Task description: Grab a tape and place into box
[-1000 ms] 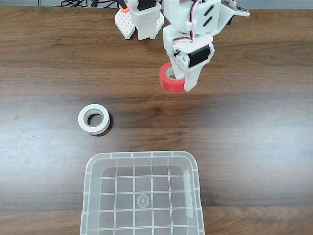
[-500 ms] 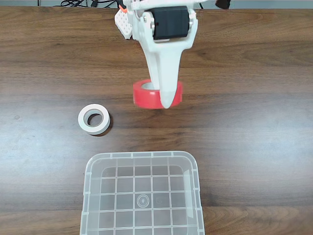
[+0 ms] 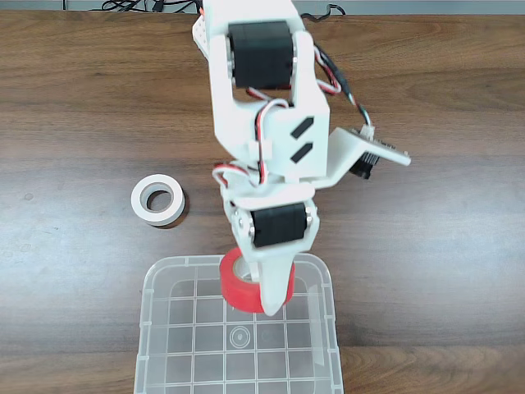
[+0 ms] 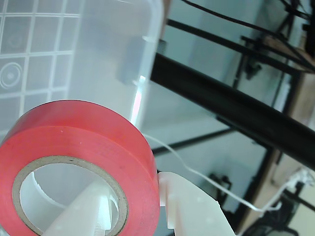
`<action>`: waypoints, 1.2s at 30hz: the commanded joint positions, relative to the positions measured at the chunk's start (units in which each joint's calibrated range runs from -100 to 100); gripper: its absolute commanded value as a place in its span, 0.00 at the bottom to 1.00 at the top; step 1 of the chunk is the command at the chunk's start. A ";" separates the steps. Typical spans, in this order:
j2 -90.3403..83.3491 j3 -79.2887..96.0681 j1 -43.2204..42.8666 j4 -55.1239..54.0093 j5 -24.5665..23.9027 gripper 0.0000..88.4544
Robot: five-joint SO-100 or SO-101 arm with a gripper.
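Note:
In the fixed view the red tape point(image 3: 239, 288) hangs over the far rim of the clear box point(image 3: 160, 345), held by my gripper point(image 3: 264, 294), which is shut on it with one white finger through the ring. The wrist view shows the same red tape point(image 4: 88, 135) close up, a white finger point(image 4: 83, 211) inside its tan core and another part of the gripper against its outer side. Behind the tape in that view lies the box point(image 4: 74, 54) with its grid-patterned bottom.
A white tape roll point(image 3: 157, 199) lies flat on the wooden table point(image 3: 443, 246), left of the arm and beyond the box. The arm's white base point(image 3: 221, 37) stands at the far edge. The wrist view shows black bars and cables beyond the box's rim.
The arm has swung the red tape from the far middle of the table toward the camera, and it now hangs over the box's far rim.

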 commanded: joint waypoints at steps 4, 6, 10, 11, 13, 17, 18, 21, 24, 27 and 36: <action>7.50 -9.62 1.35 -4.81 0.19 0.06; 8.47 -9.62 1.57 -4.99 0.19 0.06; 9.76 -9.44 1.94 -4.22 0.19 0.08; 9.76 -9.35 2.23 -4.22 0.04 0.10; 9.76 -9.35 2.52 -4.04 -0.07 0.16; 9.76 -9.35 2.96 -2.07 0.09 0.23; 9.76 -9.35 2.96 -1.48 0.09 0.24; 9.76 -9.35 2.96 0.07 0.09 0.24; 9.84 -9.35 2.96 2.03 0.14 0.24; 11.93 -9.27 2.60 5.46 1.09 0.24; 13.22 -10.32 4.21 8.37 1.51 0.24</action>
